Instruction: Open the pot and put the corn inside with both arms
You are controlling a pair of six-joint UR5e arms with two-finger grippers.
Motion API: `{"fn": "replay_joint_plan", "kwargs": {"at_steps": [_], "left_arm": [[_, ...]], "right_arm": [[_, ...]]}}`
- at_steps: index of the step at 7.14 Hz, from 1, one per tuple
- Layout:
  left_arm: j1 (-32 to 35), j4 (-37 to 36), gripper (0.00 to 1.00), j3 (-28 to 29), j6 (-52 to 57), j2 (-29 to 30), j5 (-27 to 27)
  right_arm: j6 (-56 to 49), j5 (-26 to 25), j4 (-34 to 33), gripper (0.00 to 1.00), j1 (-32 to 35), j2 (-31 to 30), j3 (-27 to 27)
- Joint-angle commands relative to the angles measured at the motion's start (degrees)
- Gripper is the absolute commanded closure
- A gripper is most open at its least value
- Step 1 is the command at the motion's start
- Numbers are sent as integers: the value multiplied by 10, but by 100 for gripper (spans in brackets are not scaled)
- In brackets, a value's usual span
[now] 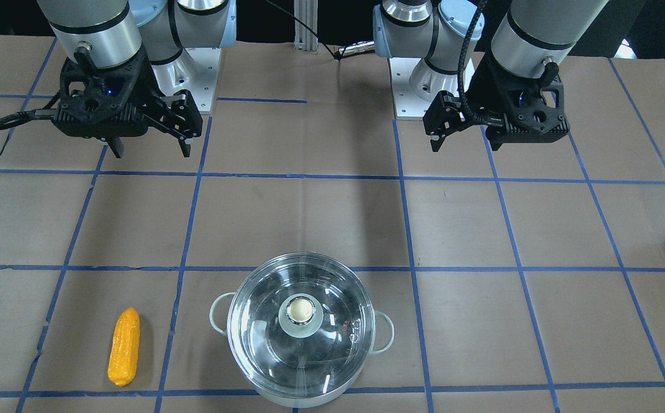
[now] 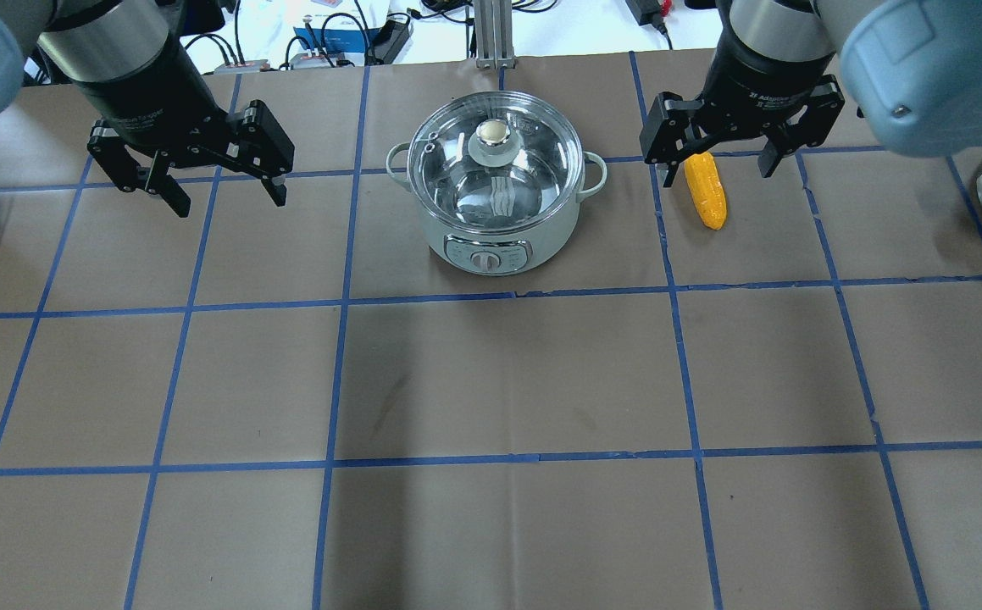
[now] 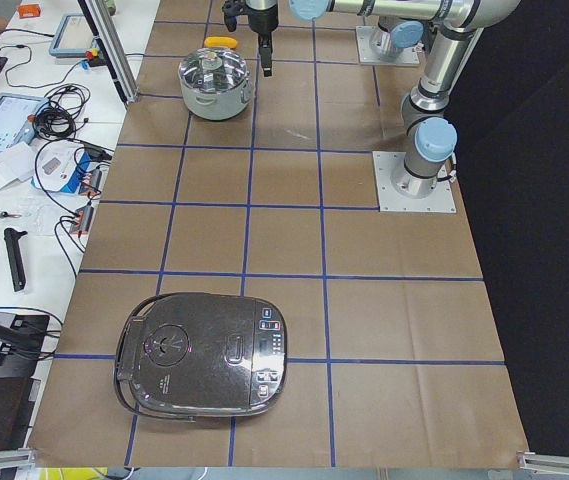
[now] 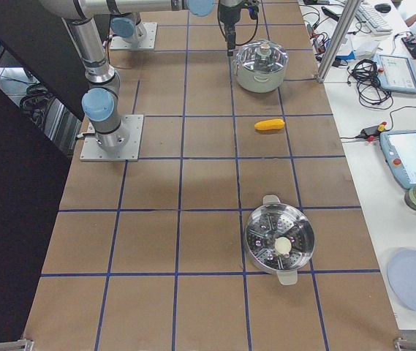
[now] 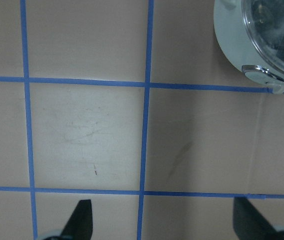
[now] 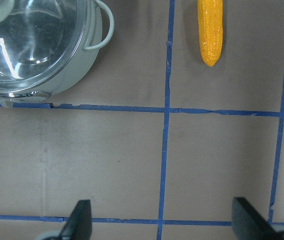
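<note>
Both arms parked high. Left gripper (image 1: pixel 464 147) and right gripper (image 1: pixel 152 154) both spread wide, nothing held. Pot (image 2: pixel 457 233) sits on the table (image 2: pixel 491 381) at the far side from the robot, glass lid (image 2: pixel 533 169) on, so nothing started yet. Corn (image 2: pixel 705 191) lies flat on the table to the pot's right, apart from it, and the right wrist view shows it ahead of that gripper. Likely risks: the lid knob (image 2: pixel 493 131) is small, rounded and shiny, so an off-centre pinch could slip and drop or tilt the glass lid onto the rim. A skewed lift could drag the pot along. The corn is tapered and round, so a grasp near the thin end may squirt it out or roll it. Both arms converging over the pot could clash if the lid arm doesn't clear first.
</note>
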State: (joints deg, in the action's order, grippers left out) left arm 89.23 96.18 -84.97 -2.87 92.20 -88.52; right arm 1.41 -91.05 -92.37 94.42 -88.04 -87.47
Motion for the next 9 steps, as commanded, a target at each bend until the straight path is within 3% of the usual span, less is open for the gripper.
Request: {"fn": "replay_joint_plan", "kwargs": {"at_steps": [1, 2, 4, 6, 8, 9], "left_arm": [[0, 0, 0, 0, -2, 0, 0], [1, 0, 0, 0, -6, 0, 1], [4, -73, 0, 16, -42, 31, 22], [47, -125, 0, 65, -86, 102, 21], [119, -167, 0, 169, -168, 223, 22], [151, -214, 0, 193, -210, 273, 21]], "right_arm": [[0, 0, 0, 0, 1, 0, 0], [0, 0, 0, 0, 1, 0, 0], [0, -1, -1, 0, 0, 1, 1], [-29, 8, -19, 0, -56, 32, 32], [-46, 9, -109, 0, -72, 181, 85], [-47, 9, -180, 2, -79, 243, 81]]}}
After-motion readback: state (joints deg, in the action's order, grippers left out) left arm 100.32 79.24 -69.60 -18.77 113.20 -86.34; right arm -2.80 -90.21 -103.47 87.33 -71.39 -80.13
